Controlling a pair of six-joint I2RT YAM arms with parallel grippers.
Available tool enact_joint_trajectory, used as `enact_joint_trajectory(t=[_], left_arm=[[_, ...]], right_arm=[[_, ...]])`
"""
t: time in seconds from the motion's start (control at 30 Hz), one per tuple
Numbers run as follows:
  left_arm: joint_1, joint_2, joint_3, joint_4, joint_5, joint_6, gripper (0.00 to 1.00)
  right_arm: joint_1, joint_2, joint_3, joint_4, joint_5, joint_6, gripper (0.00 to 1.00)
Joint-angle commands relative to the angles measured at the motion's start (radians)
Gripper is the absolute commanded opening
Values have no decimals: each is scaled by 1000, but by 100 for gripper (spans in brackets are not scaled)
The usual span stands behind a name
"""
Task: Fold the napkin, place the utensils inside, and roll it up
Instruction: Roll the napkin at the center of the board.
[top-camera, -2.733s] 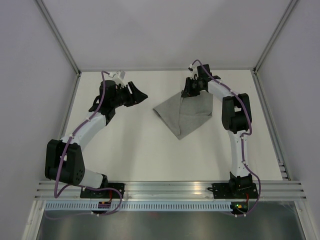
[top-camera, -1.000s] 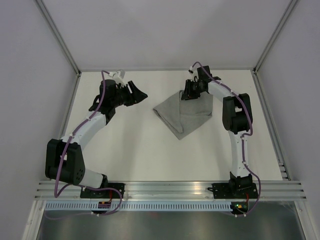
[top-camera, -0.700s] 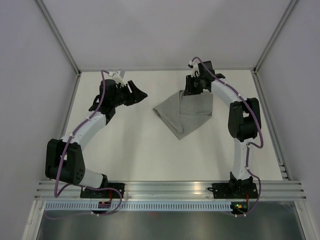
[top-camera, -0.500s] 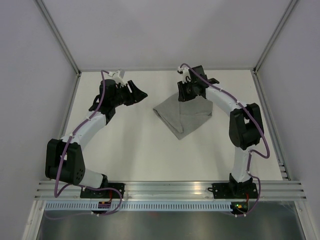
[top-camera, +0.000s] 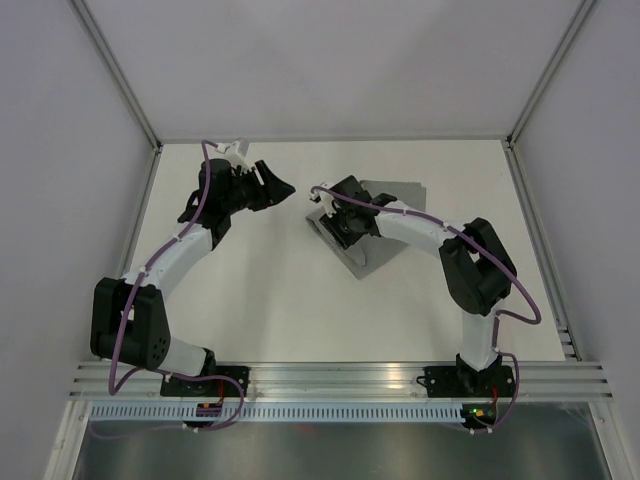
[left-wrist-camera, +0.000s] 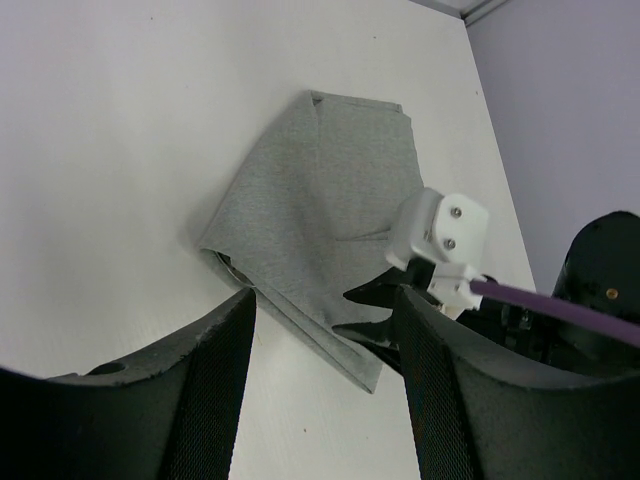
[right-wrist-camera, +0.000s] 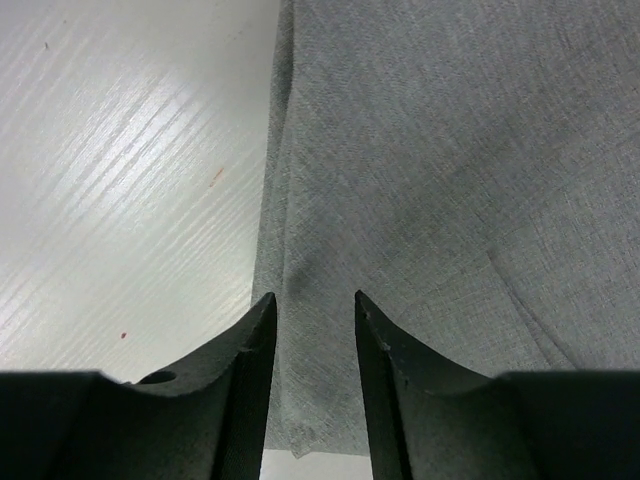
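The grey napkin lies folded on the white table, right of the middle. My right gripper is low over its left part. In the right wrist view its fingers stand a little apart over the cloth, next to the napkin's left folded edge, gripping nothing. My left gripper hangs open and empty to the left of the napkin. In the left wrist view it looks across at the napkin and at the right gripper on it. The fork is hidden or out of view.
Grey walls and metal frame posts close in the table on the far, left and right sides. The right arm stretches across the napkin's far half. A rail runs along the near edge.
My right gripper has swung from the napkin's far corner leftward and toward me, and is now over the napkin's left part. The left arm has not moved.
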Motion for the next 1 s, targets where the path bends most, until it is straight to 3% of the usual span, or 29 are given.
enact_joint_trajectory(t=[0.0, 0.13, 0.4, 0.97], left_arm=[[11, -19, 0, 41, 8, -37, 63], [15, -18, 0, 44, 15, -35, 63], [25, -11, 0, 58, 33, -40, 63], [34, -11, -23, 75, 45, -43, 63]], right_arm=[[47, -46, -5, 46, 134, -25, 44], [67, -32, -8, 57, 158, -14, 52], [128, 16, -12, 69, 264, -5, 52], [173, 79, -16, 94, 313, 6, 52]])
